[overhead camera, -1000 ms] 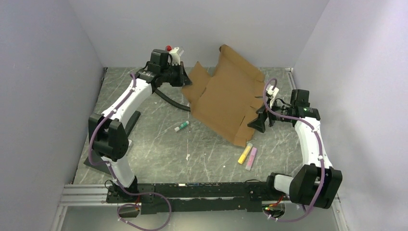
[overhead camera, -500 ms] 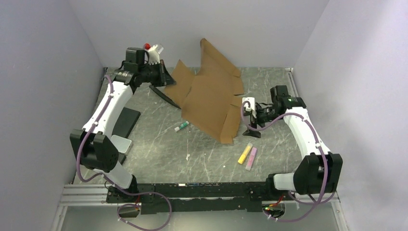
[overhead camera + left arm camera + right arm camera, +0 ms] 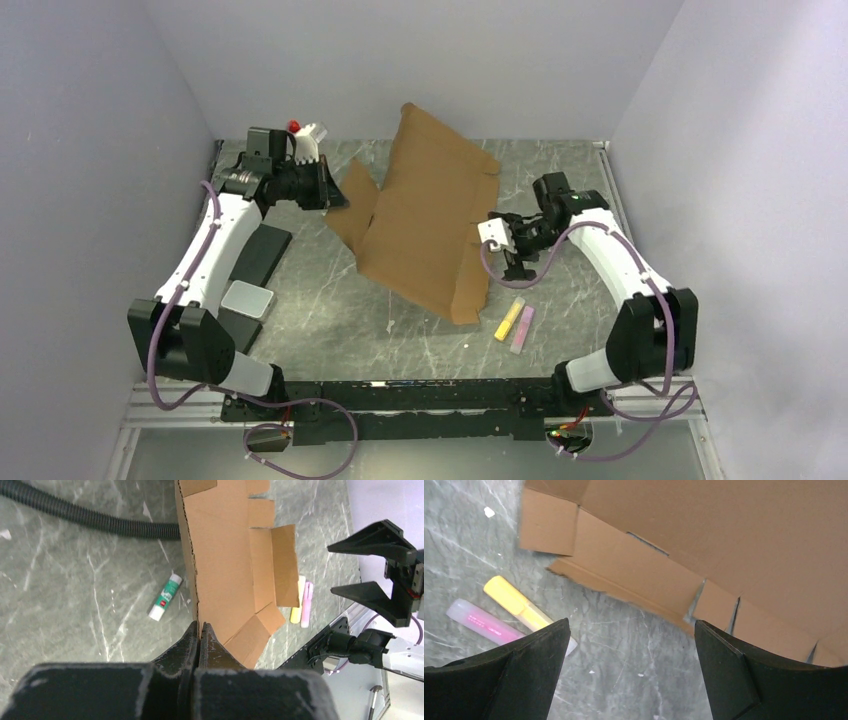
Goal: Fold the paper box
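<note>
Pinched at its left flap by the left gripper, the box slants down centre frame, its right edge just beside the wide-open right gripper.

We note paper box: plain brown corrugated die-cut sheet, unfolded, side flaps slit and creased, tilted steeply mid-scene, near corner lowest.

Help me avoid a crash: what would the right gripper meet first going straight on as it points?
The right gripper would probably meet the paper box first, at its lower flap; depth is unclear, possibly the table.
</note>
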### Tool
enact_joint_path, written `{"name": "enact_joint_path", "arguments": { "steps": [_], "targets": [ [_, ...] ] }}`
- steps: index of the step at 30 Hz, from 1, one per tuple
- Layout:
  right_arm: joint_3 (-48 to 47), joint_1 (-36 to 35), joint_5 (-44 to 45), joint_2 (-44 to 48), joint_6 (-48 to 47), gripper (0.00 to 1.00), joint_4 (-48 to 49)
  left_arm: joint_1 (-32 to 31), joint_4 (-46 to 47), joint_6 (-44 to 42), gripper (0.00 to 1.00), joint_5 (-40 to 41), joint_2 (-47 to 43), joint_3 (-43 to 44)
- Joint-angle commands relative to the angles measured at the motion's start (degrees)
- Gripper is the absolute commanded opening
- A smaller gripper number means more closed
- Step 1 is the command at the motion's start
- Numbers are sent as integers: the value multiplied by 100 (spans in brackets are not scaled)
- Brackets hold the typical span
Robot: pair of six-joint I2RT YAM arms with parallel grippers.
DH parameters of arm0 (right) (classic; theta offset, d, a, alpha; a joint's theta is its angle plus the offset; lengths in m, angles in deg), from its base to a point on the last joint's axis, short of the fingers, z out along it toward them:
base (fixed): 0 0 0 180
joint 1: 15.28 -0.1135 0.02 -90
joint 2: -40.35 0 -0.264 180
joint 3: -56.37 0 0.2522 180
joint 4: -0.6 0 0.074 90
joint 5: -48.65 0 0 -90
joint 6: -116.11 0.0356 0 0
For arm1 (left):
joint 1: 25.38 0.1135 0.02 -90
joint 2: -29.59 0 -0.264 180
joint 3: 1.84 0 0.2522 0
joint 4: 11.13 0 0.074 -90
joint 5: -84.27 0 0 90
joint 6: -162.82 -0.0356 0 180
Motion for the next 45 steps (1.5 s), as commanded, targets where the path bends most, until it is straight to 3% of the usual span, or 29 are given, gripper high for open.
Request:
{"name": "enact_joint_path", "arguments": {
  "steps": [1, 6, 13, 23, 32, 45],
  "targets": [
    [-294, -498, 552, -445, -779, 100, -31, 13, -4, -158, 0, -59, -428, -393],
    [-266, -1162, 1312, -859, -784, 94, 350, 18, 4, -126, 0, 81, -598, -577],
    [-145, -1400, 1588, -1023, -969, 82, 133, 40, -132, -219, 0, 338, -658, -623],
    [-133, -1431, 1078, -422, -1045, 75, -449, 57, -184, -248, 0, 442, -683, -603],
    [579, -1450, 1295, -445, -851, 68, 253, 58, -109, -148, 0, 230, -777, -690],
    [833, -1450, 1377, -285, -959, 60, 327, 58, -34, -70, 0, 216, -840, -862]
  ]
}}
